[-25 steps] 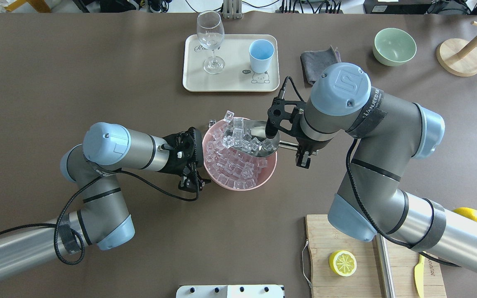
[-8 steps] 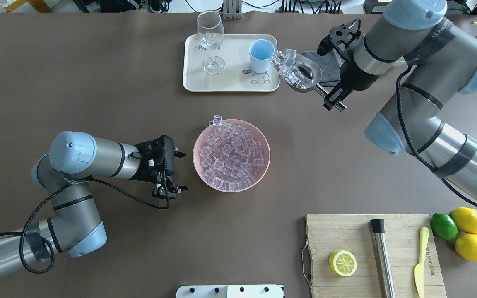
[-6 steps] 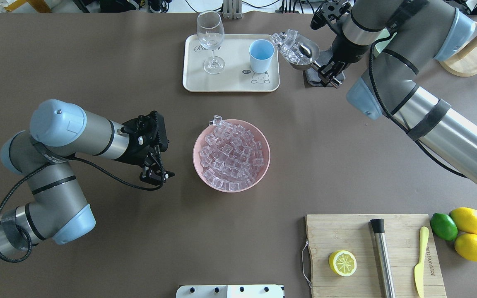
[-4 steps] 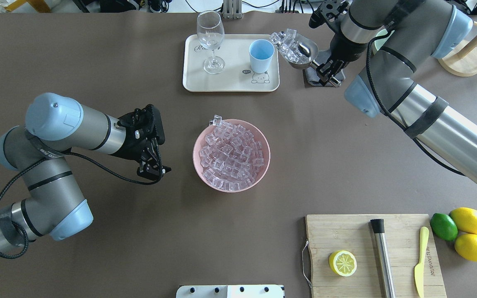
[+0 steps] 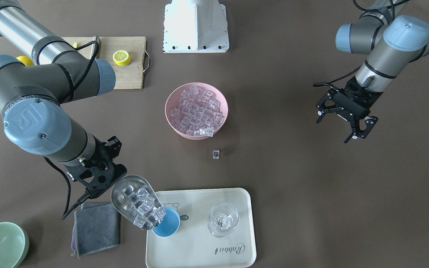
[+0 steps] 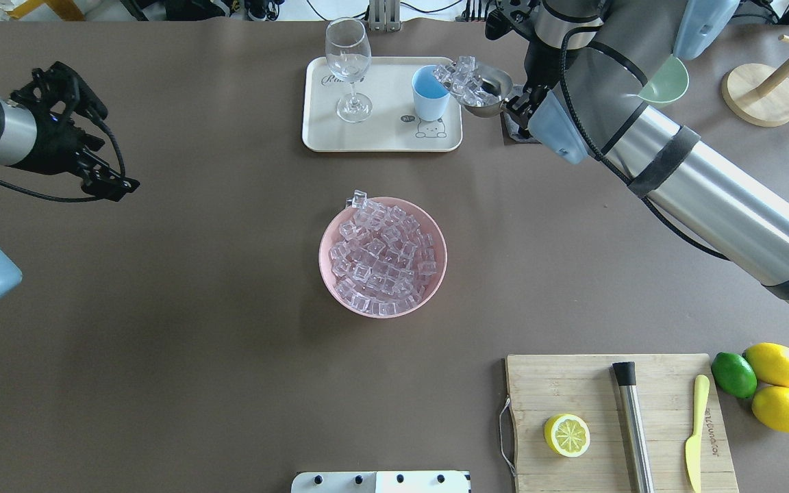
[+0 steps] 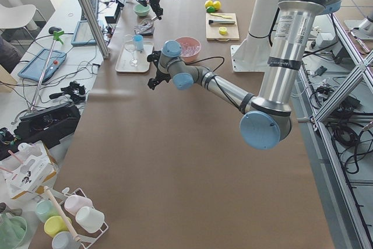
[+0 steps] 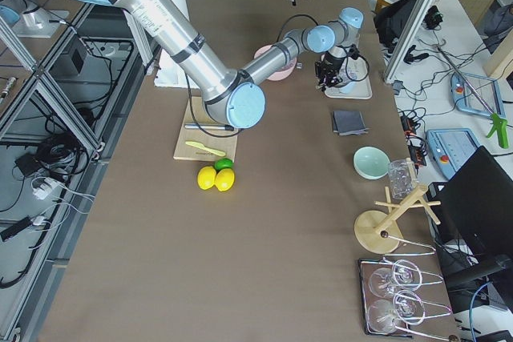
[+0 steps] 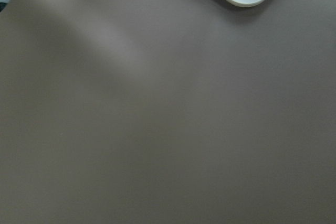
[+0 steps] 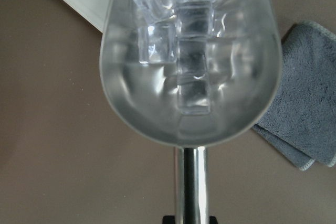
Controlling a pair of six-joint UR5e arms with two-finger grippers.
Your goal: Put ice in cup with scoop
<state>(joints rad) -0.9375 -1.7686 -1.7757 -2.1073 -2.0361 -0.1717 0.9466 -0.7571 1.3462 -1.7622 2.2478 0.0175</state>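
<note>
The right gripper (image 10: pixel 191 220) pinches the short handle of the scoop (image 5: pixel 119 204), fingers pressed on its two sides, and the scoop's mouth hangs over the rim of the cup (image 5: pixel 171 223), which stands on the cream tray (image 5: pixel 199 191) at about six o'clock from the pink bowl (image 5: pixel 169 97) in the front-facing view. The scoop reaches the cup from its ten o'clock side, with the ice (image 5: pixel 144 209) crowded at the lip; I cannot tell whether any cube is already inside. The step in hand, I judge, is the pouring. The heap looks wider than the cup's opening, so the tilt should grow slowly, the lip low and centred, so that cubes drop few at a time and do not jump over the far rim. The wine glass (image 5: pixel 222 219) stands at three o'clock of the cup, near but apart, and a fast slide could throw cubes against it. At nine o'clock a grey cloth (image 5: pixel 95 227) lies off the tray, flat, so the arm has room to draw back that way. One loose cube (image 5: pixel 216 154) lies on the table (image 5: pixel 292 175) at five o'clock of the bowl. The left gripper (image 5: pixel 340 126) hangs empty with fingers spread, well apart at three o'clock of the bowl, out of the way.
</note>
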